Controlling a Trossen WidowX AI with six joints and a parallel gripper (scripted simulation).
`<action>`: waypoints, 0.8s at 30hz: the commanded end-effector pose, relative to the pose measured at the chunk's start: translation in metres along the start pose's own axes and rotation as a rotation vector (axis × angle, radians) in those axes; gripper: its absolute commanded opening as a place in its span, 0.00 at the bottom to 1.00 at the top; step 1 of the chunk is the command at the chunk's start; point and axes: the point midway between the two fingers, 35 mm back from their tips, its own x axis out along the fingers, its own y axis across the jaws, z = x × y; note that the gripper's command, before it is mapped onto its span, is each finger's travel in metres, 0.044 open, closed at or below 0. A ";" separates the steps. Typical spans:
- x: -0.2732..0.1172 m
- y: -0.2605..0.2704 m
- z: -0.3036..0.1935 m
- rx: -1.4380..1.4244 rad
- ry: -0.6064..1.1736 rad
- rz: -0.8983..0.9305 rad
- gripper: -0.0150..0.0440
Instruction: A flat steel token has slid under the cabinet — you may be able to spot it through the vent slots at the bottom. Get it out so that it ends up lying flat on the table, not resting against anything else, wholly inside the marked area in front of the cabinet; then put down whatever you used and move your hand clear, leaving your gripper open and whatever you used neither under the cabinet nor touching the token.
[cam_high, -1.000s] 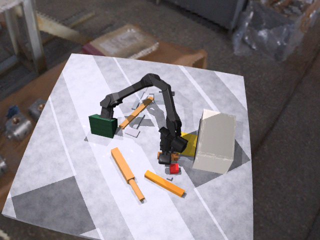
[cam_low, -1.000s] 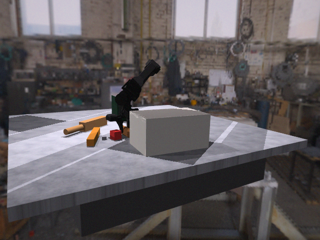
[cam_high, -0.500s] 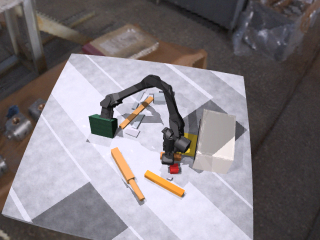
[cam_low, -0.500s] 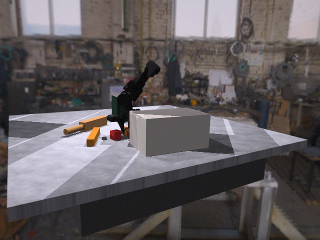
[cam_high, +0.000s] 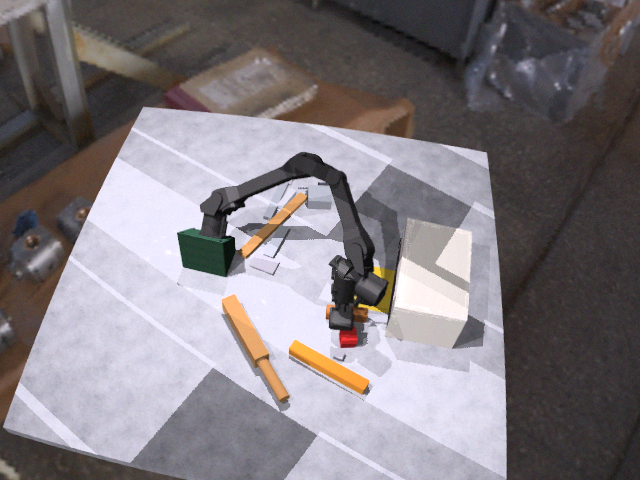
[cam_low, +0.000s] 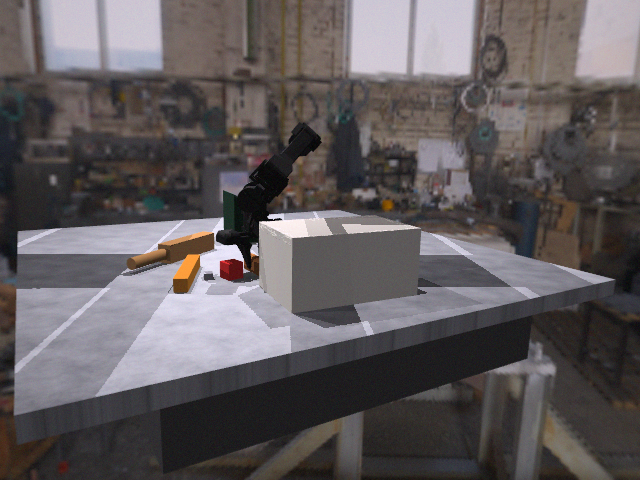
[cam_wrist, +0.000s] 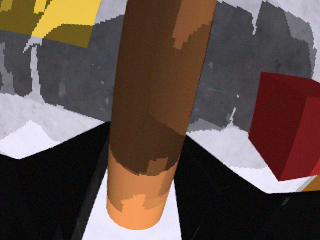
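Observation:
My gripper (cam_high: 343, 313) (cam_low: 248, 264) (cam_wrist: 144, 135) is shut on a round orange-brown rod (cam_high: 360, 314) (cam_low: 254, 264) (cam_wrist: 155, 90), low over the table. The rod passes between the fingers, and its far end runs out of the wrist view. The cream cabinet (cam_high: 431, 289) (cam_low: 356, 268) stands to the right of the gripper in the top view. The yellow marked area (cam_high: 385, 278) (cam_wrist: 70, 30) lies in front of it, partly hidden by the arm. The steel token cannot be seen, and the vent slots are not visible in these views.
A red block (cam_high: 348, 338) (cam_low: 231, 269) (cam_wrist: 280, 130) stands close beside the gripper. Beyond it are a small grey piece (cam_high: 339, 357) (cam_low: 208, 276), an orange bar (cam_high: 328, 366) (cam_low: 186, 274) and a handled orange block (cam_high: 245, 330) (cam_low: 188, 246). A long bar (cam_high: 273, 224) lies near the green block (cam_high: 206, 253).

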 end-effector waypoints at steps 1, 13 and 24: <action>0.000 -0.001 0.006 0.003 -0.002 -0.002 0.25; 0.000 -0.001 0.016 0.002 -0.002 -0.002 0.25; 0.000 -0.001 0.026 0.002 -0.003 -0.002 0.25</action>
